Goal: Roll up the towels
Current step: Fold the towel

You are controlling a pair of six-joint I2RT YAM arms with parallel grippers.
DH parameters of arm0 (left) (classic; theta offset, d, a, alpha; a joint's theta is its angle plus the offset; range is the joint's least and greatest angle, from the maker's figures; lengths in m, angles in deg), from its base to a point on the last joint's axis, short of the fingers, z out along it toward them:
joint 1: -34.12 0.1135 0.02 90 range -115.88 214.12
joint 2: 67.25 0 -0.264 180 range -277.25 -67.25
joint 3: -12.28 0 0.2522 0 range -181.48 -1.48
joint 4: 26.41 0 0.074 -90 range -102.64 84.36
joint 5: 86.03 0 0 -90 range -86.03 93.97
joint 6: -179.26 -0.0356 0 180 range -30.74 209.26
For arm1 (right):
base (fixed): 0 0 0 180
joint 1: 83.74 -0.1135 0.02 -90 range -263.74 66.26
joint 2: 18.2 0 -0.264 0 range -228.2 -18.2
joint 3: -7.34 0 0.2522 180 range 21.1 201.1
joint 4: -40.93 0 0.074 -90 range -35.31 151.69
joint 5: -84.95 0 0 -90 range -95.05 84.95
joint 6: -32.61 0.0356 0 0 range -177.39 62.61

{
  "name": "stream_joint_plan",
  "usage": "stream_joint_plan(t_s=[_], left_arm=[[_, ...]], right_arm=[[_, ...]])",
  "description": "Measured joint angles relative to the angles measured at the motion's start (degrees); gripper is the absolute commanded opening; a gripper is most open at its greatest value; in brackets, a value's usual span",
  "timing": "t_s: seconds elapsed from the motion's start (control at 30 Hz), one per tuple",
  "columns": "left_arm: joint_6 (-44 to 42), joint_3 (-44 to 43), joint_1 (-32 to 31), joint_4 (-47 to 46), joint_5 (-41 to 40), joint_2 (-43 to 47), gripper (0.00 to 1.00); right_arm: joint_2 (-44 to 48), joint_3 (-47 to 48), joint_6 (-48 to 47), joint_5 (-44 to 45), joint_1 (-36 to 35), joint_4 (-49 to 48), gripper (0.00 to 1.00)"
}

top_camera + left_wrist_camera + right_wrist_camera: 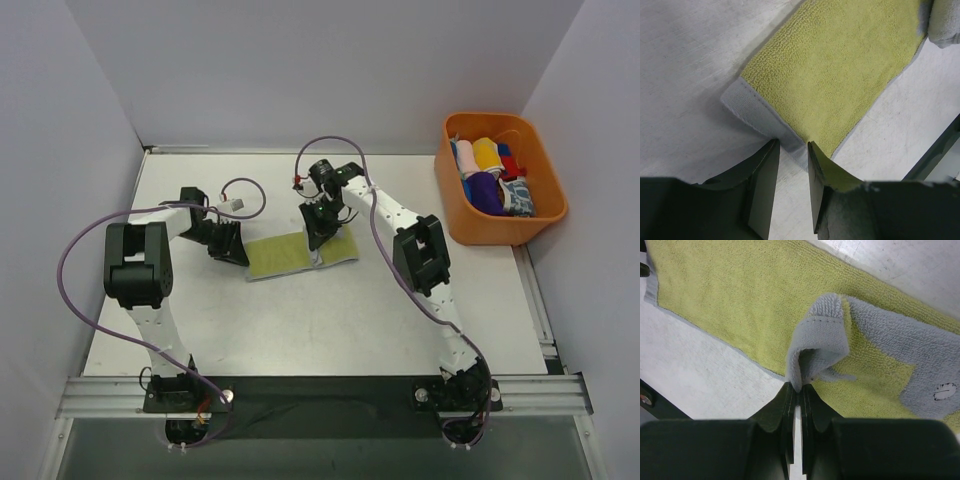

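Top external view: the yellow-green towel [290, 257] lies flat in the middle of the bench [300, 320], with the left gripper [232, 250] at its 9 o'clock end and the right gripper [319, 238] near its middle. Left wrist view: the jaws stand apart, straddling the grey hem corner without clamping it. Right wrist view: the jaws pinch a raised grey fold. That fold is best curled toward 9 o'clock, tight and square to the long edges, with the far end held down.
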Motion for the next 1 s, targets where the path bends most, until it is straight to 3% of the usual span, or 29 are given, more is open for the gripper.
stream_joint_plan(t_s=[0.07,0.13,0.37,0.47,0.53,0.7,0.87,1.0], left_arm=[[0.0,0.0,0.0,0.0,0.0,0.0,0.41],[0.0,0.0,0.0,0.0,0.0,0.0,0.41],[0.0,0.0,0.0,0.0,0.2,0.1,0.43],[-0.2,0.6,0.0,-0.1,0.2,0.7,0.43],[-0.7,1.3,0.0,-0.2,-0.1,1.5,0.43],[-2.6,3.6,-0.2,-0.1,-0.2,6.4,0.40],[-3.0,4.4,-3.4,-0.9,-0.2,10.1,0.37],[-1.8,6.6,-6.3,-2.4,-0.1,9.0,0.35]], right_arm=[[-0.6,0.5,0.2,-0.1,0.0,-0.1,0.00],[-1.2,0.7,0.2,-0.2,0.0,-0.1,0.06],[-2.4,1.2,0.3,-2.6,0.0,-0.1,0.41],[-1.9,1.4,-0.1,-6.0,0.8,-0.3,0.46],[-1.0,1.4,-0.8,-9.5,1.8,-0.3,0.46],[2.7,1.2,-2.5,-14.9,8.2,-0.5,0.33],[2.8,1.2,-3.5,-14.2,14.7,-0.9,0.18],[1.3,-0.9,-4.5,-13.2,16.5,-2.2,0.13]])
